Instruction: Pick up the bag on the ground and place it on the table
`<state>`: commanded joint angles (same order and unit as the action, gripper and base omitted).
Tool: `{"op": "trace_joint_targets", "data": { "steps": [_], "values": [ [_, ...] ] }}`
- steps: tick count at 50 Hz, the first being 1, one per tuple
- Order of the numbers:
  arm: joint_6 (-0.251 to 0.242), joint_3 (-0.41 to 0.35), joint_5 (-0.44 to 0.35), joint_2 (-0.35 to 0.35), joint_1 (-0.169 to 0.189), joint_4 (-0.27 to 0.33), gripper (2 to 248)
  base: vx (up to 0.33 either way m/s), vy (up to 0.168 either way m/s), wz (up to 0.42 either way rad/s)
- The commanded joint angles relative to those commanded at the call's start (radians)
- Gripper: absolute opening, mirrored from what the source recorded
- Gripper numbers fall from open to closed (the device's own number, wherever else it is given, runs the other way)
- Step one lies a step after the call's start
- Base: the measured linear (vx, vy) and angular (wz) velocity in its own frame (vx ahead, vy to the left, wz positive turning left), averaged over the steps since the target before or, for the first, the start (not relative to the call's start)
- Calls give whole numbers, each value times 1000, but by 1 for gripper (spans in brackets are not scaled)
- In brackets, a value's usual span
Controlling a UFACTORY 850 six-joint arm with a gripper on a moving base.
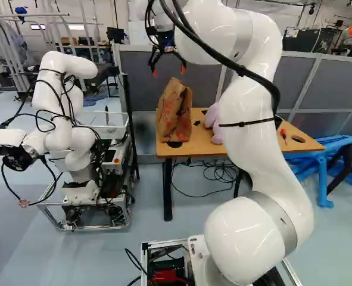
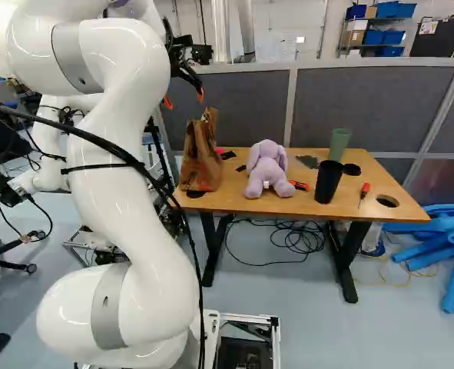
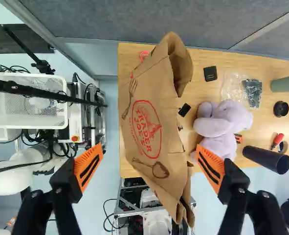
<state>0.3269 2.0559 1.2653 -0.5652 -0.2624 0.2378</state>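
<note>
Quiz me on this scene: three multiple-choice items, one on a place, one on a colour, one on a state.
1. Where is the paper bag?
A) On the floor
B) On a chair
C) On the table

2. What colour is the stuffed toy?
A) Light purple
B) Green
C) Black

3. How are the fingers?
A) Shut on the bag
B) Open, above the bag
C) Shut on the toy

1 C: both base views show its bottom on the tabletop.
2 A: its fur shows it.
3 B: they stand wide apart, touching nothing.
</note>
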Motion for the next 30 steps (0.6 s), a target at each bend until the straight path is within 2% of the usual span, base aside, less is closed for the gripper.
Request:
{"op": "trace_joint_targets", "data": {
  "steps": [30],
  "values": [
    [0,0,0,0,0,0,247,-79,-3,4]
  ]
}}
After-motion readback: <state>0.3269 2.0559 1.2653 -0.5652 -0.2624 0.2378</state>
